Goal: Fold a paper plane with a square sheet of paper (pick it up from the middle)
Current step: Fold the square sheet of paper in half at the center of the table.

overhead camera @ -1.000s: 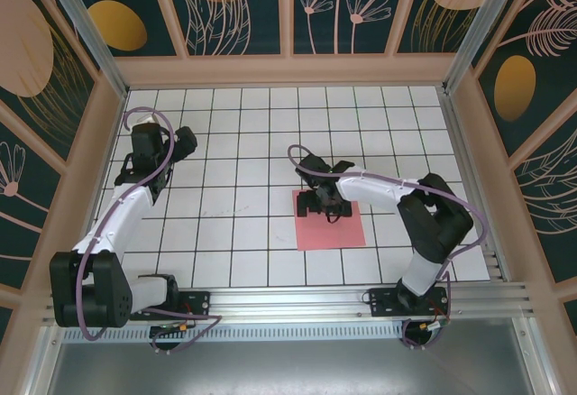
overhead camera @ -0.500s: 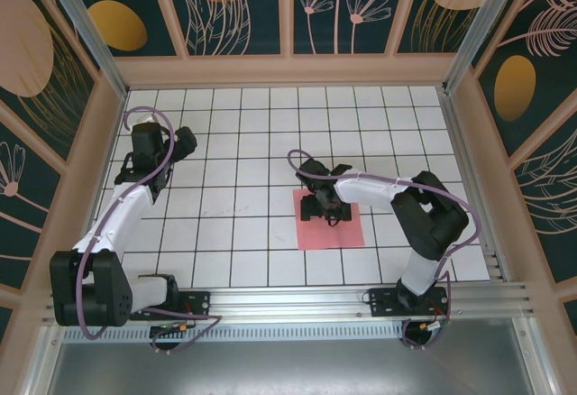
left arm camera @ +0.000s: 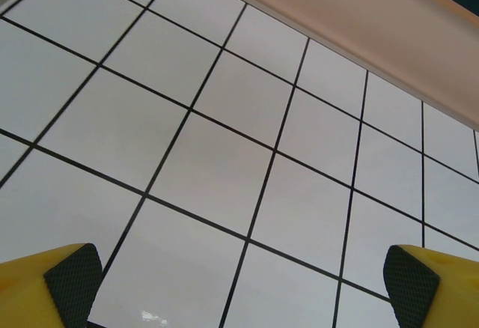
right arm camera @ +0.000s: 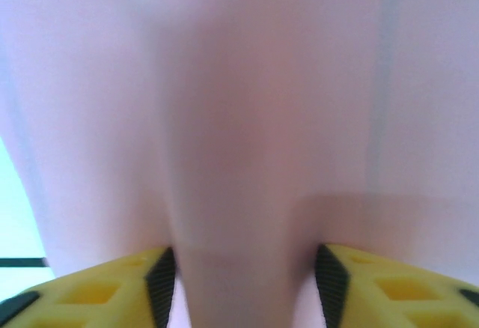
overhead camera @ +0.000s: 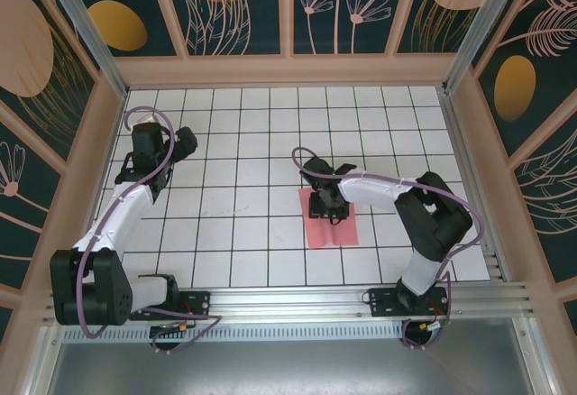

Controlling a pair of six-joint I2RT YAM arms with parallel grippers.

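We see the thin pink-red square sheet of paper point(overhead camera: 338, 231) lying buckled on the glossy white gridded board point(overhead camera: 234, 142), right of centre. The right gripper point(overhead camera: 326, 206) stands narrow, pinching a soft ridge at the sheet's middle, apparently (the close view is blurred) touching both black textured pads point(right arm camera: 162, 283). The left gripper point(left arm camera: 239, 279) gapes wide above bare tiles.

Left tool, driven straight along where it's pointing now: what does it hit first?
Probably the white gridded board: the left tool, open, angles down at its tiles, short of the beige wall rail. Depth is hard to judge.
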